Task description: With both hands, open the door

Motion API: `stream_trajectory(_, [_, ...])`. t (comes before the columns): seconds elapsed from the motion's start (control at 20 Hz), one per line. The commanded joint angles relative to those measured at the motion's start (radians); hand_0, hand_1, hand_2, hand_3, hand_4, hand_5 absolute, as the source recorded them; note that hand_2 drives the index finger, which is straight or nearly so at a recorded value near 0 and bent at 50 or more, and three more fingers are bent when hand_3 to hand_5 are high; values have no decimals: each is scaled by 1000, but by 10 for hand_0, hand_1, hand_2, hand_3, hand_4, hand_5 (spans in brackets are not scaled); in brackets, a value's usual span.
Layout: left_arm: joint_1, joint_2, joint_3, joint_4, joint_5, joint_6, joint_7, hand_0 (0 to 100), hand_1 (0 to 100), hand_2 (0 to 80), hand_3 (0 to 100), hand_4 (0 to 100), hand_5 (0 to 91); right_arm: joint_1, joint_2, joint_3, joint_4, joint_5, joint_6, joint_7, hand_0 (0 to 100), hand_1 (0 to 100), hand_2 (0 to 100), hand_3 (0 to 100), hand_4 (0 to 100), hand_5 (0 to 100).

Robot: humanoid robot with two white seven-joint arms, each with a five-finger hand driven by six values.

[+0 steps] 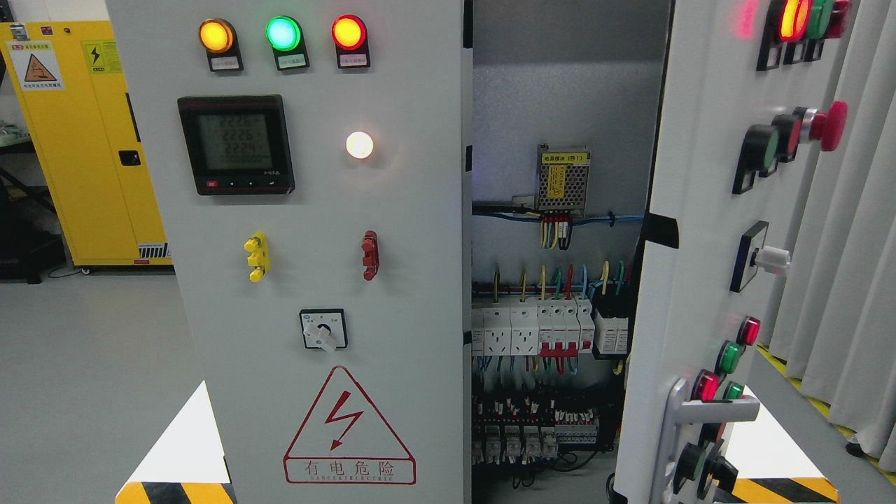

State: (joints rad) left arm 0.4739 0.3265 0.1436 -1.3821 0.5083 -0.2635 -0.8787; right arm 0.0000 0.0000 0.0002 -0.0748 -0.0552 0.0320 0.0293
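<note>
Right cabinet door stands swung outward at picture right, wiring exposed; left door closed. No robot hand in view, finger state unknown. Judged: rigid sheet steel, heavy with switchgear, hinged. Best hold: the silver lever handle low on its free edge.

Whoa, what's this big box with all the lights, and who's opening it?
It's an electrical cabinet. The right door is already swung open, so you can see the breakers and coloured wires inside. The left door is shut, with four lamps lit, a meter and a danger sign. No robot hand is in view just now, so nothing is touching either door.
</note>
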Motion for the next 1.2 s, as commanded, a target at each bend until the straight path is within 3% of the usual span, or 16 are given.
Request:
stream_trajectory(0.0, [-9,189,80,-471,108,38,-20,55,120,131,371,225,0,34,15,0,-2,0,0,-3,214,108,0,0,0,0])
stream_trajectory(0.3, [-110,454,83,-495,338,125,-16,10,97,82,318,181,0,37,14,0,0,0,0,-2,214,108,0,0,0,0])
stream_trajectory(0.55, [-123,696,82,-497,524,121,16,7,97,72,306,157,0,37,15,0,0,0,2,-2,215,107,0,0,0,0])
stream_trajectory(0.7, [-171,872,77,-489,688,122,46,6,97,65,297,147,0,37,14,0,1,0,2,-2,215,107,0,0,0,0])
stream_trajectory(0.9, [-179,1051,76,-480,829,119,47,12,110,60,287,120,0,37,14,0,1,0,0,-2,215,107,0,0,0,0])
stream_trajectory(1.15, [-185,1121,71,-480,887,119,47,29,127,60,272,90,0,35,9,0,1,0,0,-2,214,107,0,0,0,0])
